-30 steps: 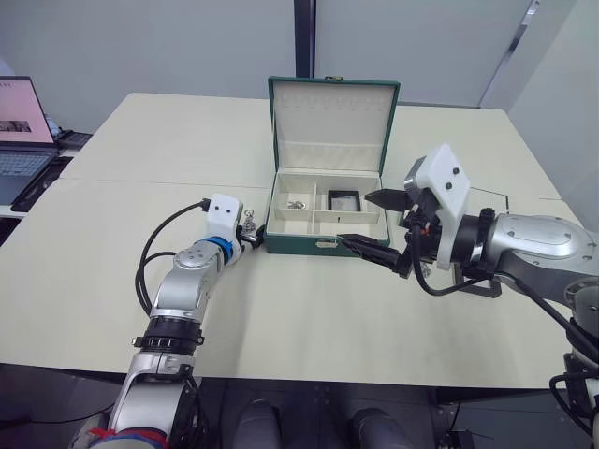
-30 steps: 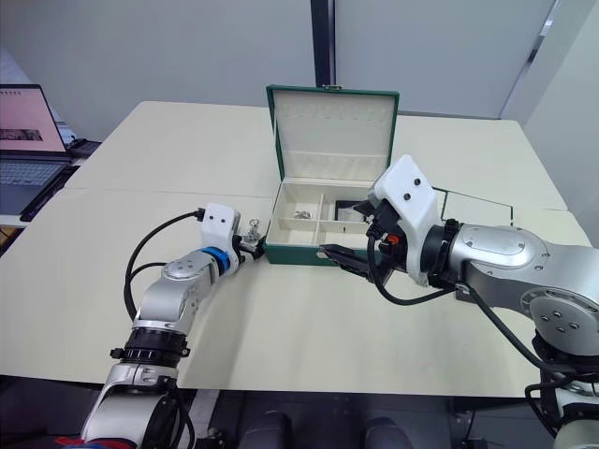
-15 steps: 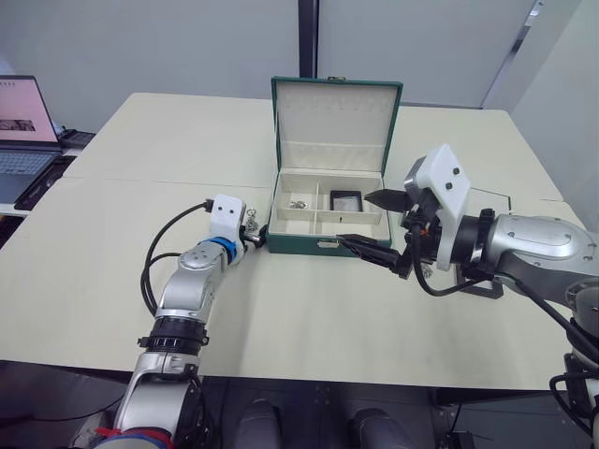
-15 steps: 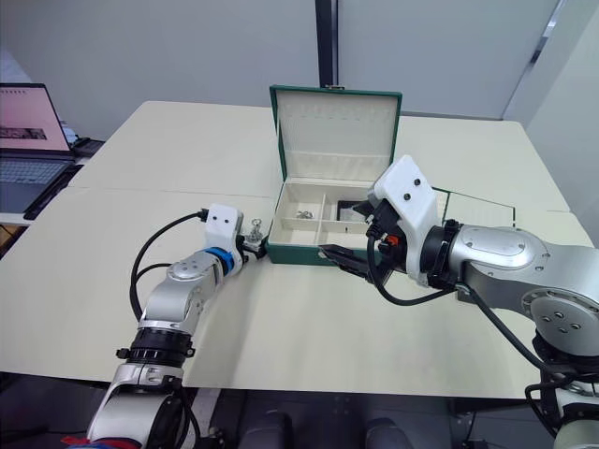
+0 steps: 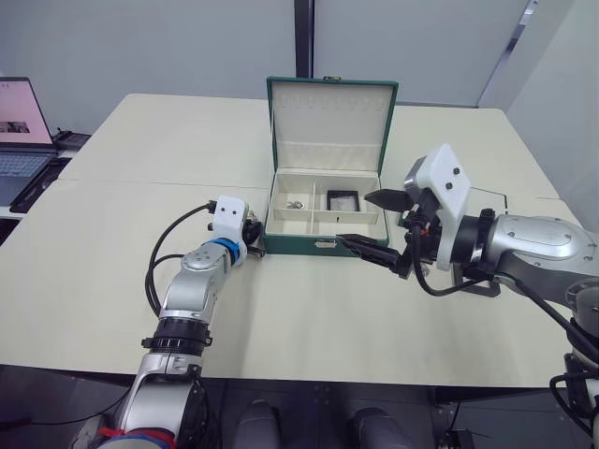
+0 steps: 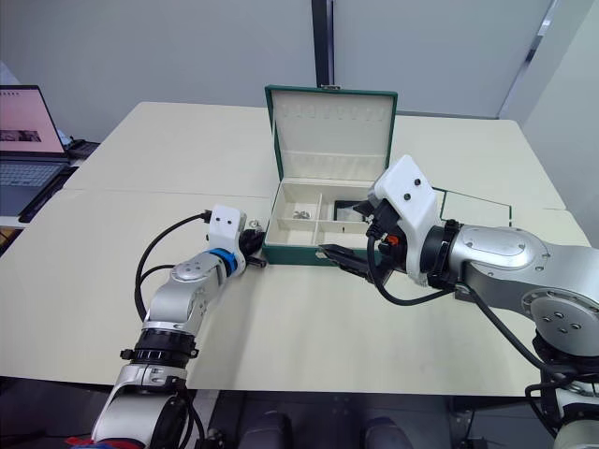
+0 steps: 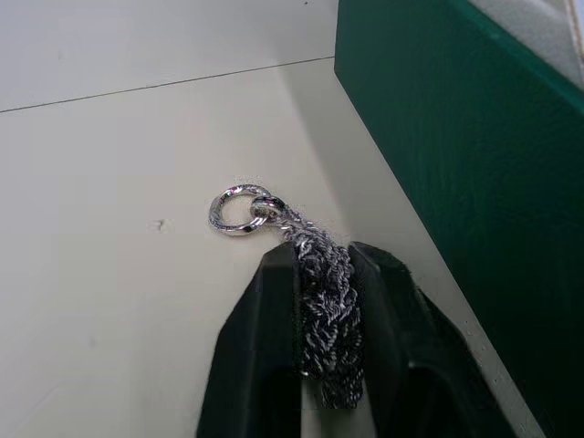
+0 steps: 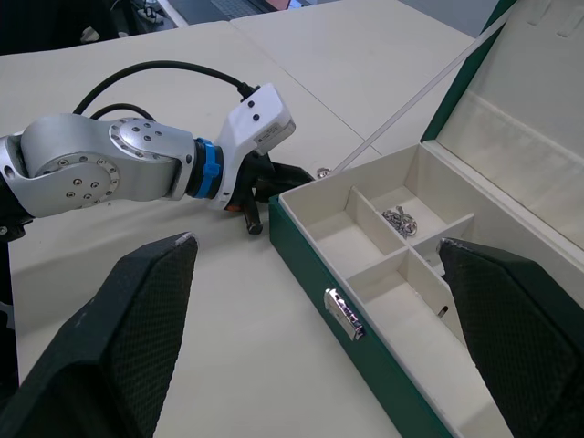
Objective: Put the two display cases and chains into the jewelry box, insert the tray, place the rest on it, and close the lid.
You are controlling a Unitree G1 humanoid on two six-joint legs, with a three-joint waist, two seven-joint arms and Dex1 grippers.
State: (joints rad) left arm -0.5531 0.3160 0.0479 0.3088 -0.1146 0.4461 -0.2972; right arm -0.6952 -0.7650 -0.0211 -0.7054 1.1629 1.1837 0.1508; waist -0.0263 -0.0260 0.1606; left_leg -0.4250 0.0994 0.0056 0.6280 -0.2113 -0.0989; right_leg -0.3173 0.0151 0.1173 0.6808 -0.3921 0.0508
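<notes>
Pale matte table [image 5: 112, 271]. Jewelry box [image 5: 323, 245]: dark green leatherette, cream lining, lid [image 5: 331, 126] upright; one chain [image 8: 400, 220] and one display case [image 5: 343, 199] inside. Right gripper [image 5: 372, 221] gapes wide, empty, at the box's front. Left gripper [image 7: 321, 315] pinches a silver twisted chain [image 7: 319, 292] beside the box's left wall, lengthwise between fingers, ring clasp [image 7: 239, 209] outward.

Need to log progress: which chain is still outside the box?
The chain pinched in the left gripper's fingers, beside the box's outer wall. The other chain already lies in the box's back-left compartment.

Left gripper [image 7: 324, 347] clamped; right gripper [image 5: 372, 221] spread wide.
</notes>
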